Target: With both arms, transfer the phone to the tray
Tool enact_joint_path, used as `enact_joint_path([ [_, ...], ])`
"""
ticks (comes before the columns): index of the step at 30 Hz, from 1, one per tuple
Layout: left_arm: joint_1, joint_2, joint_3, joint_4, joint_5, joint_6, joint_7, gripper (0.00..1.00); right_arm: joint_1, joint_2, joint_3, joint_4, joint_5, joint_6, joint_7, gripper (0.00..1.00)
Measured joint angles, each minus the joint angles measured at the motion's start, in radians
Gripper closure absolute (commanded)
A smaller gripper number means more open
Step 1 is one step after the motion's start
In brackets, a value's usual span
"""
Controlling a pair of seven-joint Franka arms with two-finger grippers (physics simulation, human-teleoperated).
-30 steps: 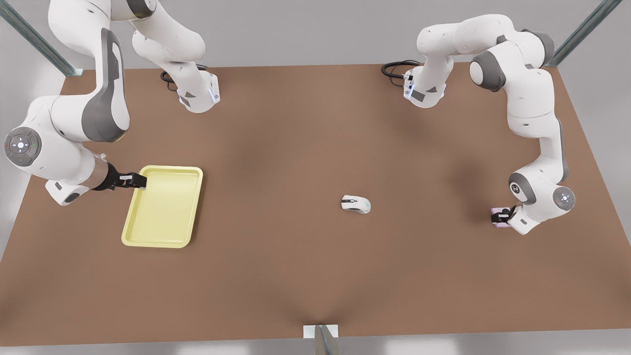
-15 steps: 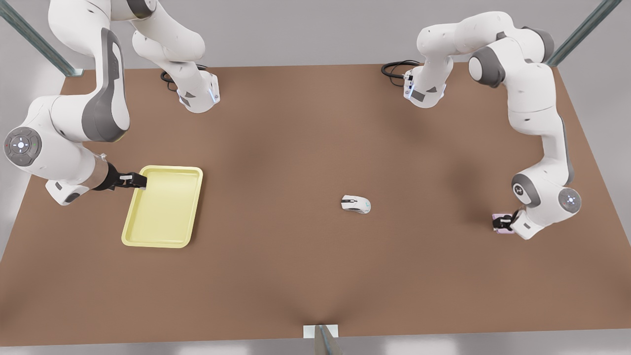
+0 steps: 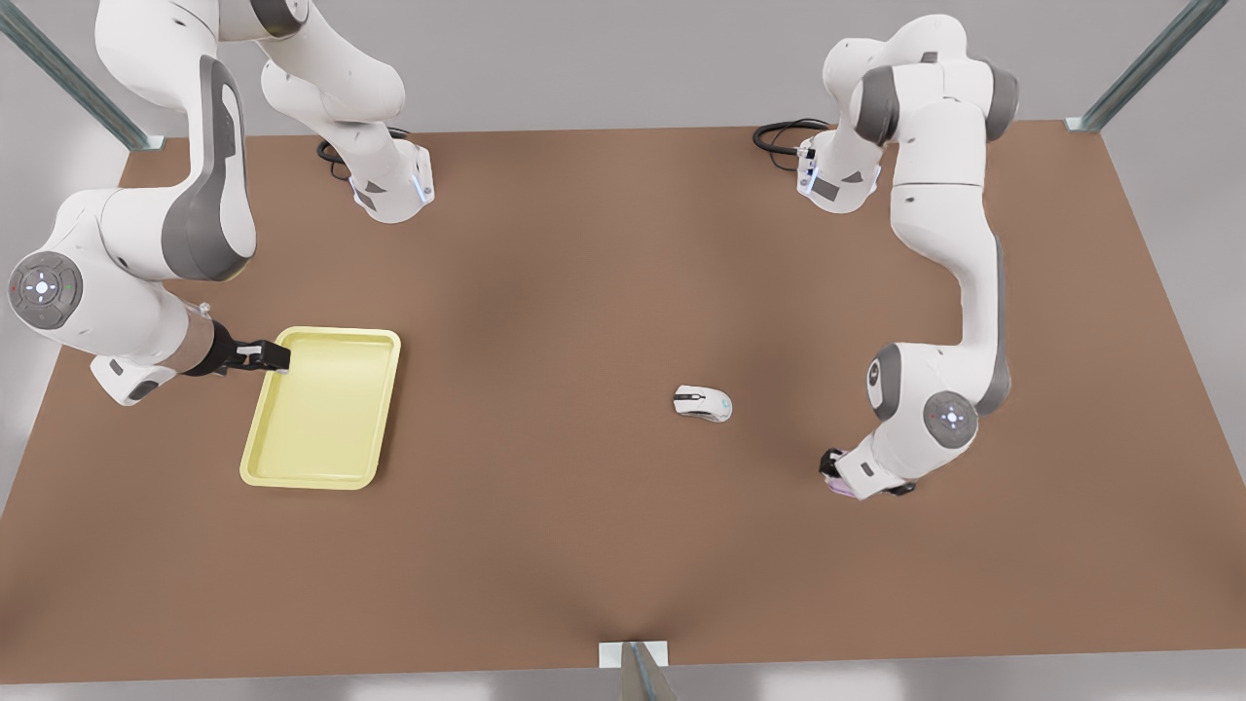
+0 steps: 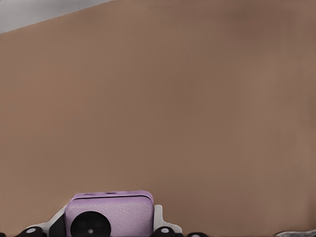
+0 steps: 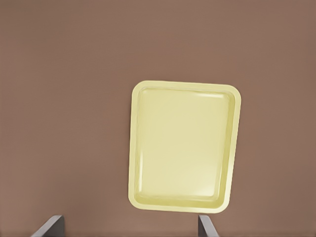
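- Front view: the left gripper (image 3: pixel 835 477) carries the phone (image 3: pixel 837 487) low over the table (image 3: pixel 584 506), well apart from the tray (image 3: pixel 321 467); pass the mouse (image 3: pixel 703 402) with room.
- Left wrist view: the phone (image 4: pixel 109 213) sits clamped between the fingers; hold it level.
- Right wrist view: the right gripper (image 5: pixel 129 228) hangs spread wide above the tray (image 5: pixel 134 148), apparently ready to receive.

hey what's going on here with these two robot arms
The left gripper, on the arm at the front view's right, is shut on the pale lilac phone and carries it above the brown table, near the white mouse. The right gripper, open, hovers by a corner of the yellow tray at the front view's left and waits. The tray holds nothing yet, so the phone has most of the table to cross.
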Motion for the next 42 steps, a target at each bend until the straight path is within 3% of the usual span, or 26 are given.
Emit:
enact_joint_path([
  [14, -0.435, 0.087, -0.030, 0.160, -0.006, -0.103, -0.519, 0.20, 0.000, 0.000, 0.000, 0.000, 0.000, -0.005, -0.001, 0.00],
  [20, -0.582, 0.254, -0.028, 0.337, -0.003, -0.104, -0.728, 0.20, 0.000, 0.004, 0.000, 0.001, 0.000, -0.005, -0.002, 0.00],
  [37, -0.700, 0.398, -0.091, 0.406, 0.000, -0.061, -0.914, 0.18, -0.002, 0.053, 0.000, 0.032, -0.001, 0.002, 0.004, 0.00],
  [38, -0.702, 0.401, -0.091, 0.406, 0.000, -0.059, -0.916, 0.04, -0.003, 0.054, 0.000, 0.032, -0.001, 0.002, 0.004, 0.00],
  [39, -0.702, 0.402, -0.090, 0.406, 0.000, -0.058, -0.917, 0.00, -0.003, 0.054, 0.000, 0.032, -0.002, 0.003, 0.004, 0.00],
  [42, -0.701, 0.399, -0.088, 0.407, 0.000, -0.055, -0.920, 0.00, -0.002, 0.054, 0.000, 0.033, -0.003, 0.005, 0.005, 0.00],
])
